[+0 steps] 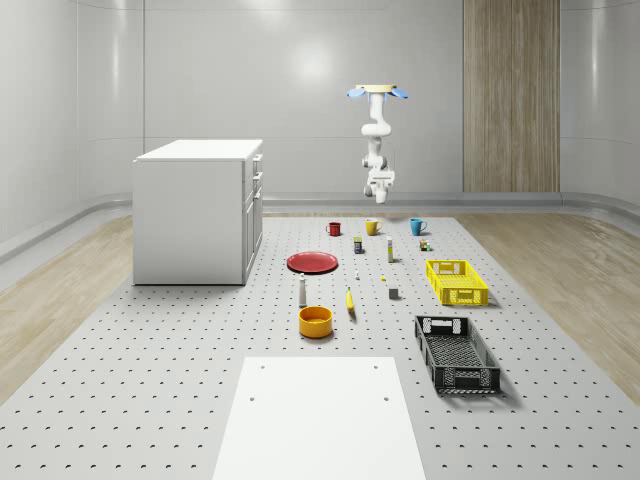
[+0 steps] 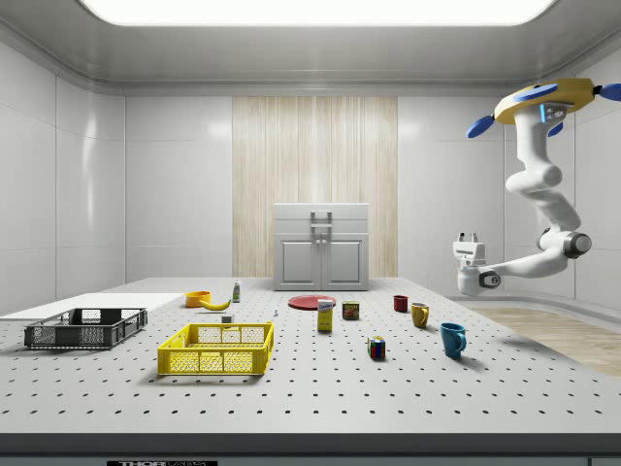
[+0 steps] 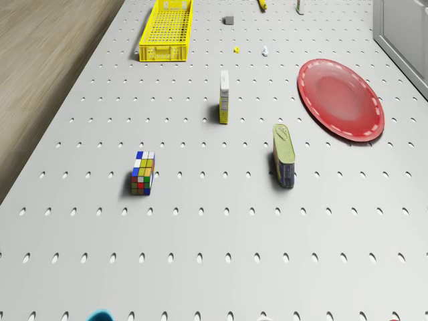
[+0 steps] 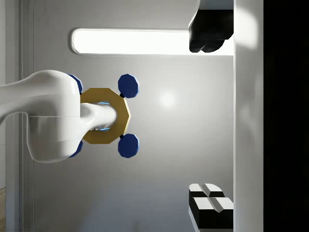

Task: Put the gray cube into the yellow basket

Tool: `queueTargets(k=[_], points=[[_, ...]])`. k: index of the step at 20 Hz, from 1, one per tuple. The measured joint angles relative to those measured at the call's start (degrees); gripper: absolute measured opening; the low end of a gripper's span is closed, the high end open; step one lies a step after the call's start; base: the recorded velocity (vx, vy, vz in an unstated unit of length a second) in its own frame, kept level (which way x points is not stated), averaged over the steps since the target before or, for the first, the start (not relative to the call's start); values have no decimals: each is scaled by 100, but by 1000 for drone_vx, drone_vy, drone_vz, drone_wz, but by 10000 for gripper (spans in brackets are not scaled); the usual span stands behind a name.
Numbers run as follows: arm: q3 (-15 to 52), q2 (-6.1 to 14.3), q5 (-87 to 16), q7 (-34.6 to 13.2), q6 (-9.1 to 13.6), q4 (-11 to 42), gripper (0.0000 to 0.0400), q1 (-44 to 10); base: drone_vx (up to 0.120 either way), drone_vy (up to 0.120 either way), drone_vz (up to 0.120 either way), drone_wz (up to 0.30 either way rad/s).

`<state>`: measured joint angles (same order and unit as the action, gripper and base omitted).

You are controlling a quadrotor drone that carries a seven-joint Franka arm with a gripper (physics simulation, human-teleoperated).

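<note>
My gripper [image 2: 470, 236] pointed up, fingers apart, held nothing; I hovered high. Gray cube [image 1: 394, 293] and yellow basket [image 1: 456, 282] far below, untouched.

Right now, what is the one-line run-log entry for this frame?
drone: hovering high past the mugs | tool: pointing upward, holding nothing | gray cube: on table, apart from yellow basket | placement: not started

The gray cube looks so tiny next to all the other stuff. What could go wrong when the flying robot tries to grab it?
1. The gray cube is small, so the gripper might miss or nudge it.
2. The drone hovers high by the mugs, far from the cube; the arm could bump the yellow box or can on the way.
3. The yellow basket is narrow, so a drop could miss.
</note>
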<state>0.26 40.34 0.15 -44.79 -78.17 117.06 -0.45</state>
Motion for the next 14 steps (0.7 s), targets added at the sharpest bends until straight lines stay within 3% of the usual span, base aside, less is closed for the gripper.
queueTargets(k=[14], points=[[19,39,-20,0,-57,35,400,-11,120,0,0,0]])
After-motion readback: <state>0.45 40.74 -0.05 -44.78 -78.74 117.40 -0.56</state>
